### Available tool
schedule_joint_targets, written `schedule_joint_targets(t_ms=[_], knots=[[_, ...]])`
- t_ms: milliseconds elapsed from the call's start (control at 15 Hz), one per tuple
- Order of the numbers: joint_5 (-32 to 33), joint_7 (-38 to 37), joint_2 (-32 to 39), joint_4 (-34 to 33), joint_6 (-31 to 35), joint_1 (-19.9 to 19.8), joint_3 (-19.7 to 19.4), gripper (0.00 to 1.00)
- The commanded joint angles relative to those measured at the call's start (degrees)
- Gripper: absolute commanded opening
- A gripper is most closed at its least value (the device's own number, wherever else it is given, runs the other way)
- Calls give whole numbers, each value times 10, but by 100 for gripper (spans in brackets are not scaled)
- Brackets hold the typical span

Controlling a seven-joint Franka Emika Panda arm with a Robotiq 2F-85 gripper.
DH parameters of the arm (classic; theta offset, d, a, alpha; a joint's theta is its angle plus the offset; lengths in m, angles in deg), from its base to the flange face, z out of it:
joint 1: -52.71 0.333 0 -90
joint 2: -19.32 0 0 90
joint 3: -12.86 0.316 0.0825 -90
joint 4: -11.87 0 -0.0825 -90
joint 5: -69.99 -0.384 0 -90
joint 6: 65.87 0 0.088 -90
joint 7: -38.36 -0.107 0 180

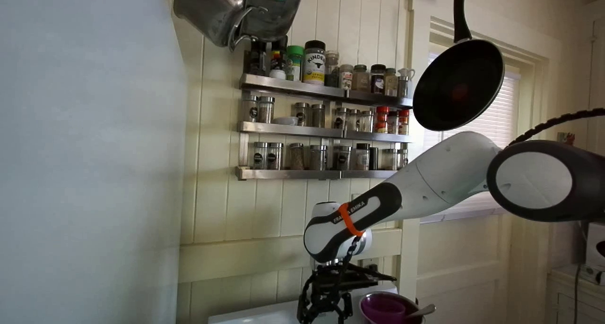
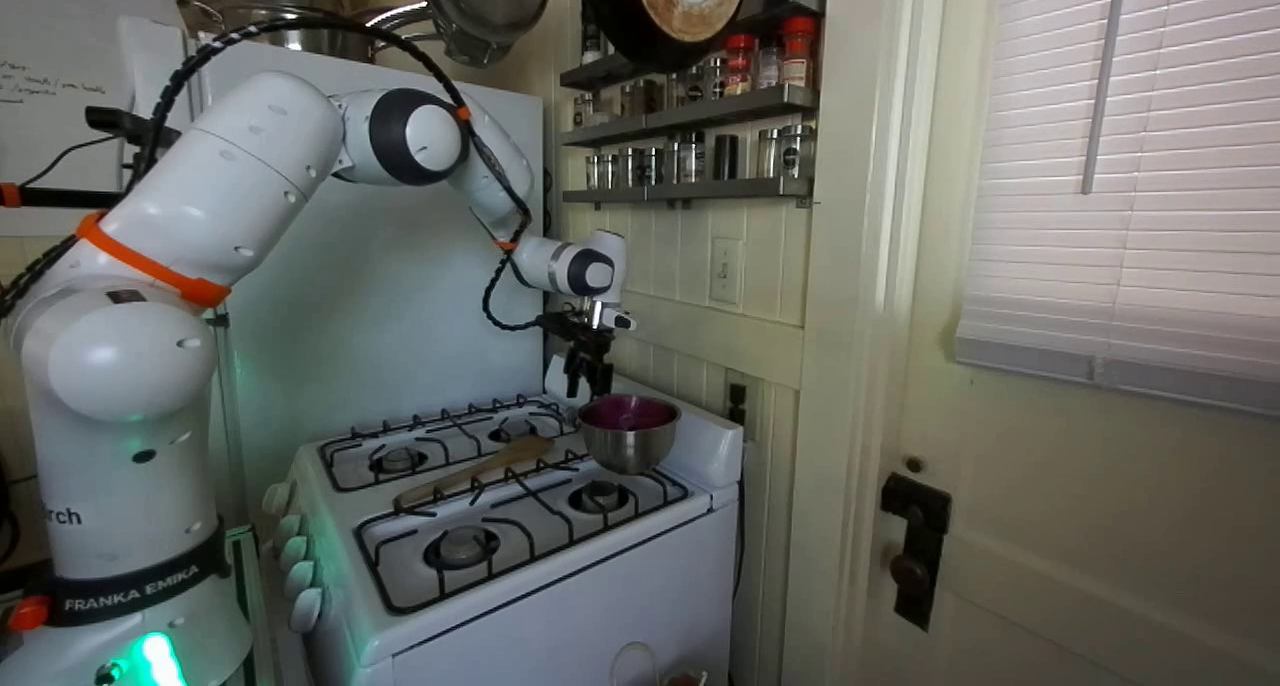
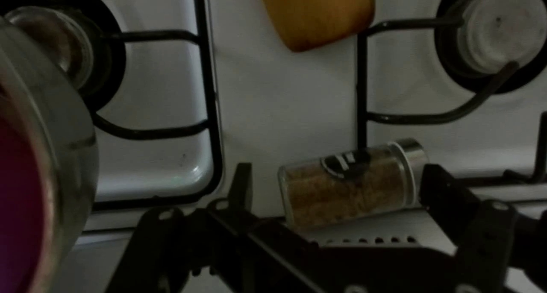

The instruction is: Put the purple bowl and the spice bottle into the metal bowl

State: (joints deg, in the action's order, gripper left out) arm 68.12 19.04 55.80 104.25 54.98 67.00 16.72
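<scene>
The spice bottle [image 3: 346,188], clear glass with brown contents and a metal cap, lies on its side on the stove in the wrist view. My gripper [image 3: 337,173] is open above it, one finger beside the cap and the other apart from the base. I cannot tell if the cap is touched. The bottle is not seen in either exterior view. The purple bowl [image 2: 628,410] sits inside the metal bowl [image 2: 630,450], beside my gripper [image 2: 588,384]. Both bowls also show in the wrist view, the metal bowl [image 3: 77,156] cut off at the left edge with the purple bowl [image 3: 17,207] inside.
A wooden spatula [image 2: 520,450] lies on the stove between the black grates [image 2: 470,486]. A spoon handle [image 1: 422,311] leans over the metal bowl's rim. The stove's raised back panel [image 2: 705,451], the wall and the fridge [image 2: 380,266] stand close by. Spice shelves [image 1: 293,174] hang above.
</scene>
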Motion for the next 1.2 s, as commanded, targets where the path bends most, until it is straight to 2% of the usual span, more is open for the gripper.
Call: schedule_joint_targets(t_ms=[0,267,467,667,933,1133], knots=[[24,23,37,-42,-55,4,-5,100],[48,2,52,-57,-29,15,-15,100],[39,-66,36,-26,86,28,-23,100],[59,-136,32,-10,148,62,-51,100],[81,-224,28,9,137,92,-83,100],[80,-284,25,19,125,97,-88,100]])
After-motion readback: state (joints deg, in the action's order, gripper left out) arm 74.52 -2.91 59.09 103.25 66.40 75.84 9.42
